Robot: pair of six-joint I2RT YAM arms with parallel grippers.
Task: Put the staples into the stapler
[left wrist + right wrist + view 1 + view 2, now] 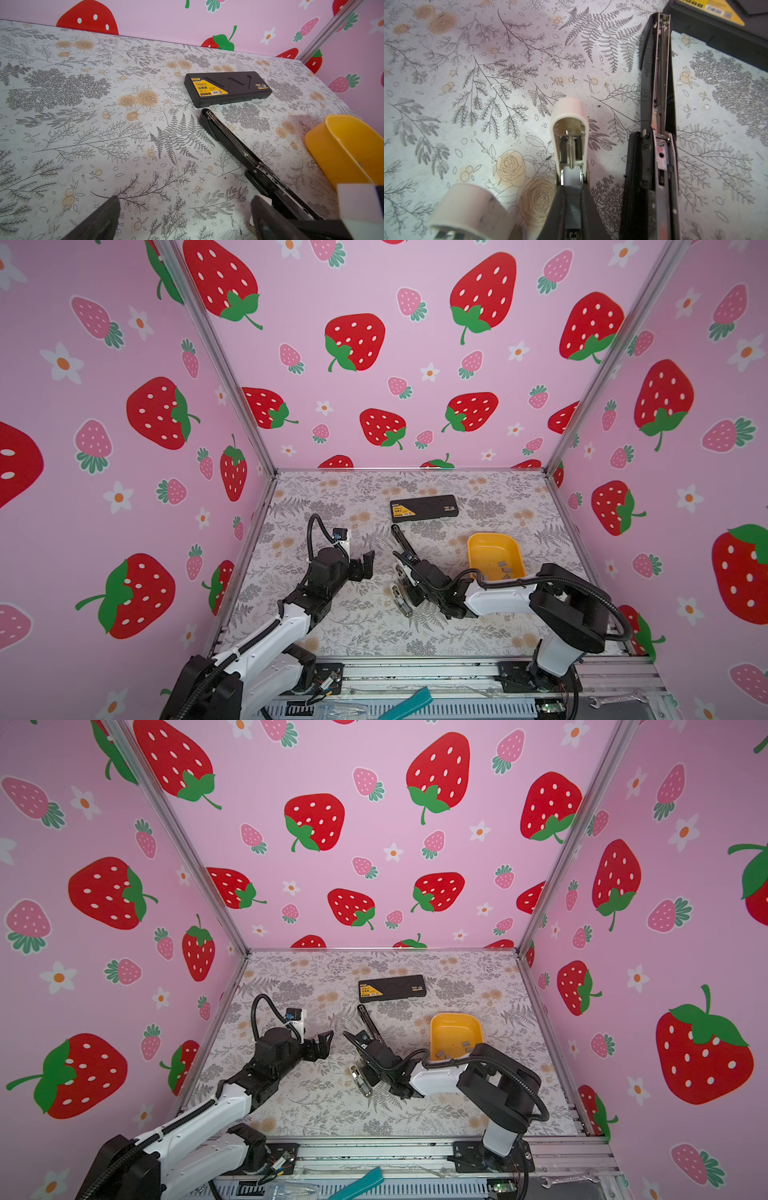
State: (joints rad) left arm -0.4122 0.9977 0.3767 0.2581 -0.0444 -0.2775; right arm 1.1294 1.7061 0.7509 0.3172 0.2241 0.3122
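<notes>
1. The black stapler (220,133) lies folded open and flat on the table (83,124), metal channel facing up
2. Its far tip sits just beside the near edge of the black box (226,88); I can't tell whether they touch
3. The staples (503,563) are not in it: a few grey strips lie loose in the yellow tray (515,551), off to the right of the stapler and behind the right arm
4. The right gripper (571,188) is down low at the table, jaws closed tight on the metal part of a pale stapler (569,124)
5. That pale stapler is hinged open too; in the right wrist view its cap faces the camera and shows its hollow inside, with a second pale piece lying nearer the camera
6. The pale one and the black one lie side by side, close but apart, with bare table between them
7. The left gripper (185,201) is over the table left of the black stapler, jaws spread wide and nothing between them
8. In the left wrist view one of its fingers (268,216) is near the black stapler's near end; from here I can't say if it touches
</notes>
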